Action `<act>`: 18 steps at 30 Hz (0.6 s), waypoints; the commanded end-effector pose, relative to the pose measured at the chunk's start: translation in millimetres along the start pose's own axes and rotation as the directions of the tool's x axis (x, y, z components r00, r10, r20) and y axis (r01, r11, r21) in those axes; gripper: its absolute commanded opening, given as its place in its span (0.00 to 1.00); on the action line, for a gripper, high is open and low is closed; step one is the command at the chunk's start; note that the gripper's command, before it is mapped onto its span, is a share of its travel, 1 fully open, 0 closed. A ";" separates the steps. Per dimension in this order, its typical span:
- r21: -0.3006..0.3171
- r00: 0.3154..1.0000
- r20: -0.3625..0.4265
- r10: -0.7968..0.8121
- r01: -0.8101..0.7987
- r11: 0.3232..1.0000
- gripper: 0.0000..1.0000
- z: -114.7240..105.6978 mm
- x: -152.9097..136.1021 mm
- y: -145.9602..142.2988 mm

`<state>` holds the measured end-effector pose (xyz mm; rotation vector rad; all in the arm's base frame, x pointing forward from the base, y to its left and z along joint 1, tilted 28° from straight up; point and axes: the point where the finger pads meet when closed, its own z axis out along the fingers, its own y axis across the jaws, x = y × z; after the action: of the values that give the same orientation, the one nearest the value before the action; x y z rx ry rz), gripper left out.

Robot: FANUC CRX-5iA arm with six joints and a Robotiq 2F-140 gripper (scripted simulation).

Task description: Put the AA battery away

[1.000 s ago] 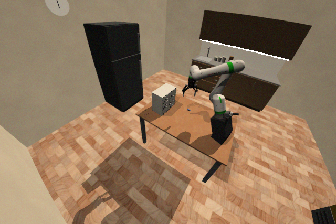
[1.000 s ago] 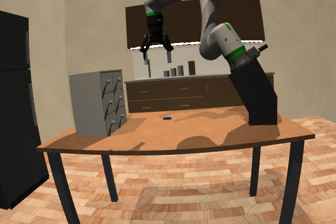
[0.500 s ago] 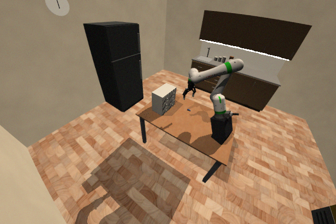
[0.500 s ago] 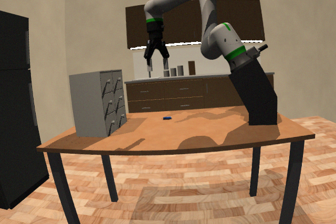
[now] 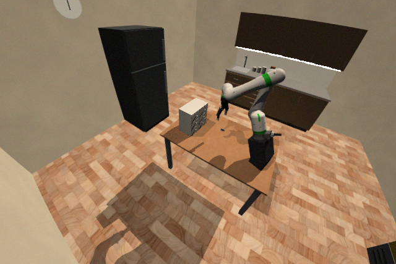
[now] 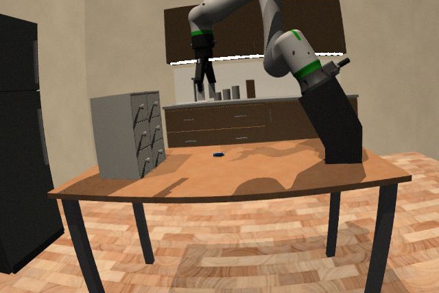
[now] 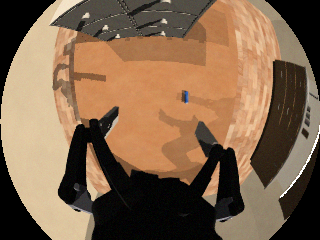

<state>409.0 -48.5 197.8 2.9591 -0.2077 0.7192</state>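
Note:
A blue AA battery (image 5: 222,129) (image 6: 218,154) (image 7: 186,97) lies on its side on the table (image 5: 234,146) (image 6: 209,176) (image 7: 140,90). A small grey-white chest (image 5: 185,122) (image 6: 115,137) (image 7: 175,22) stands upright at the table's left end, with two columns of three drawers, each with a handle. All its drawers look pushed in. What they hold is hidden. My gripper (image 5: 222,115) (image 6: 206,95) (image 7: 158,120) is open and empty. It points down, high above the table, in front of the chest's drawer side.
The arm's black base (image 5: 261,152) (image 6: 335,123) stands at the table's other end. A black fridge (image 5: 137,75) (image 6: 25,134) stands beyond the chest's end of the table. Kitchen cupboards (image 5: 283,104) (image 6: 212,119) (image 7: 280,120) stand behind the table.

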 end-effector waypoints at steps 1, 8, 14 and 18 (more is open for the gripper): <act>0.000 0.999 0.000 -0.053 0.053 0.999 1.00 4.6 0.4 -0.1; 0.000 0.993 0.000 -0.117 0.117 0.993 1.00 10.5 0.6 -0.2; 0.000 0.991 0.000 -0.133 0.133 0.991 1.00 12.0 0.7 -0.2; 0.000 0.990 0.000 -0.138 0.138 0.990 1.00 12.5 0.7 -0.2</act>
<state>415.1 -49.9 187.0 2.9378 -0.0040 0.7015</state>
